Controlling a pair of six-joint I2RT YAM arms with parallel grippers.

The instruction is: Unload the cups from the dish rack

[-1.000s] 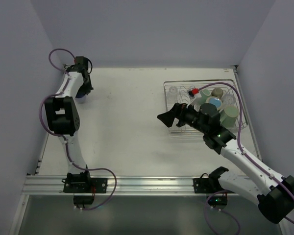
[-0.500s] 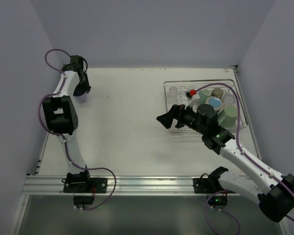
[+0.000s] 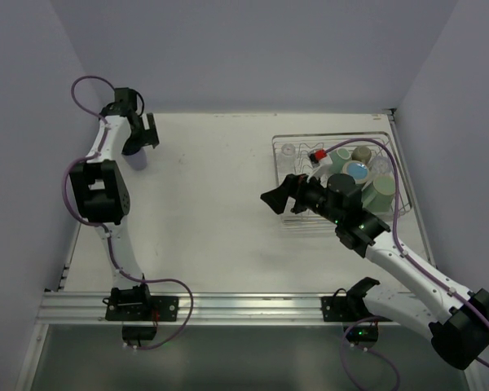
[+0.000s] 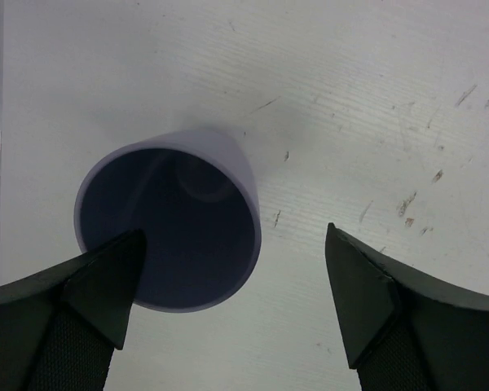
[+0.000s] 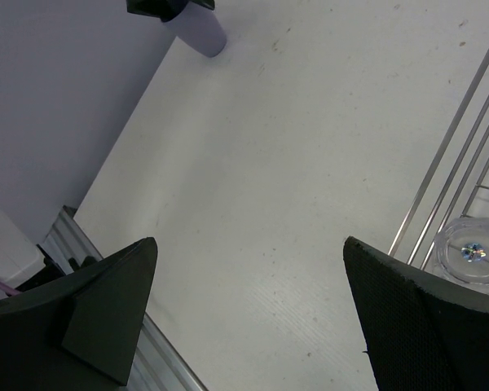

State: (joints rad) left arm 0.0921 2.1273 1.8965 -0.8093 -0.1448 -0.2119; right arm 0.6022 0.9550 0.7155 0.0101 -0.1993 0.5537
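Observation:
A lavender cup [image 4: 167, 228] [image 3: 137, 160] stands upright on the table at the far left, mouth up. My left gripper [image 4: 232, 236] [image 3: 141, 140] hovers just above it, open. One fingertip [image 4: 106, 277] overlaps the cup's rim in view and the other stands well clear to the right, so nothing is held. The dish rack [image 3: 281, 167] sits at the back right with several cups inside: clear glass [image 3: 288, 150] [image 5: 471, 251], blue [image 3: 358, 169], olive-brown [image 3: 361, 153] and pale green [image 3: 382, 193]. My right gripper [image 3: 275, 195] [image 5: 249, 241] is open and empty over bare table at the rack's left edge.
A small red and white connector on my right arm's cable hangs over the rack. The rack's wire side [image 5: 448, 155] runs past my right finger. A metal rail [image 3: 228, 305] borders the table's near edge, and walls close the left, back and right sides.
My left gripper has opened and let go of the lavender cup, which now stands alone on the table. The right arm has barely moved.

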